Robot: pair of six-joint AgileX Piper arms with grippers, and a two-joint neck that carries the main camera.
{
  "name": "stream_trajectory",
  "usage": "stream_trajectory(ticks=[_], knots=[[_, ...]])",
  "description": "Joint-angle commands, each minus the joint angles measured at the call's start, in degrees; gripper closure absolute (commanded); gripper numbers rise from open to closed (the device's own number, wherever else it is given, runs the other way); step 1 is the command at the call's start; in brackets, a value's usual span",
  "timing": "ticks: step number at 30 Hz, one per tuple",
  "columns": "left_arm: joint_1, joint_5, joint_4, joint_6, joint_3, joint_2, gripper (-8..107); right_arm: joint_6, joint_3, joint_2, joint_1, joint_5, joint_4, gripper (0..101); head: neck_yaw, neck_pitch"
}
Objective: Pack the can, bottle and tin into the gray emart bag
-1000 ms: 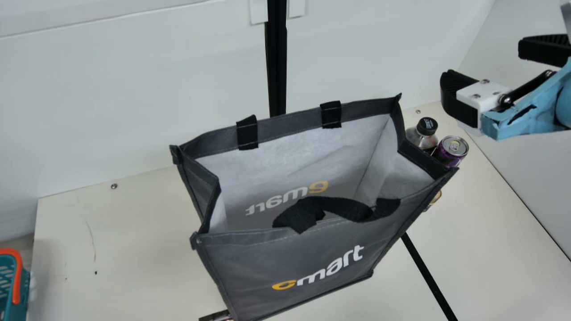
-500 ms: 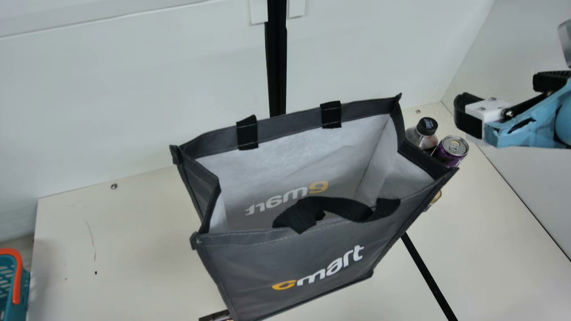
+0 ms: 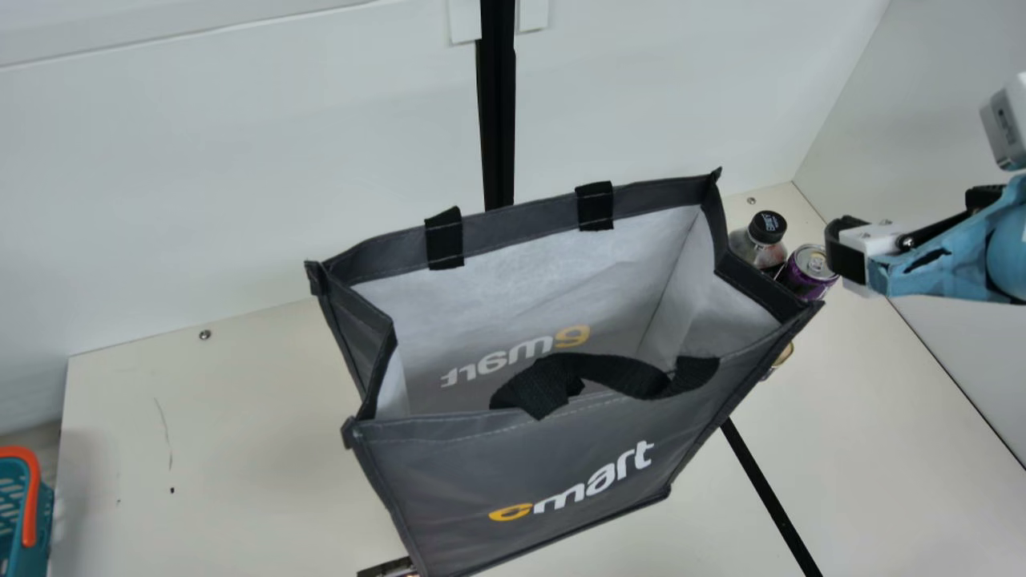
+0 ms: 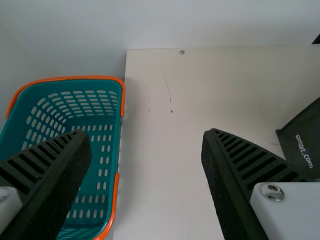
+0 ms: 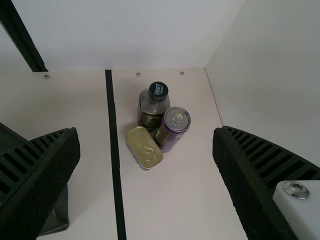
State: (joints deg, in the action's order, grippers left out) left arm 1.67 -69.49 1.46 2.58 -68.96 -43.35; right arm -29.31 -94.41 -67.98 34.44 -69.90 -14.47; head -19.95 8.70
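At the right of the main view my right gripper [image 3: 906, 224] hangs beside the purple can [image 3: 808, 272] and the black-capped bottle [image 3: 760, 243], which stand behind the gray emart bag [image 3: 593, 473]. The bag is upright with its mouth spread; it mostly hides the gold tin [image 3: 779, 361]. In the right wrist view my right gripper [image 5: 146, 150] is open, with bottle [image 5: 152, 107], can [image 5: 172, 129] and tin [image 5: 144, 147] clustered between and beyond its fingers. My left gripper [image 4: 146, 155] stands open and empty in the left wrist view, with the bag [image 4: 305, 142] off to one side.
A teal basket [image 4: 95, 150] with orange handles stands off the table's left edge. A black strip [image 3: 769, 493] runs along the table [image 3: 216, 441] under the bag. White walls rise behind and at the right. Part of a dark object [image 3: 389, 567] pokes out by the bag's near left corner.
My right gripper has come down in the main view, first shifting a little to the right, and its near finger now overlaps the can's edge there. The bag and the items have not moved.
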Motion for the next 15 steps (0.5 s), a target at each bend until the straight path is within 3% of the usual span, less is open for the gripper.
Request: stream_trajectory(ticks=[1, 15], knots=[[0.00, 0.00, 0.00, 0.00, 0.00, 0.00, 9, 0.08, 0.52, 0.09, 0.05, 0.00, 0.29, 10, -0.05, 1.30], [0.00, 0.00, 0.00, 0.00, 0.00, 0.00, 9, 1.71, 3.14, 0.59, -0.57, 0.00, 2.14, 10, -0.05, 1.30]])
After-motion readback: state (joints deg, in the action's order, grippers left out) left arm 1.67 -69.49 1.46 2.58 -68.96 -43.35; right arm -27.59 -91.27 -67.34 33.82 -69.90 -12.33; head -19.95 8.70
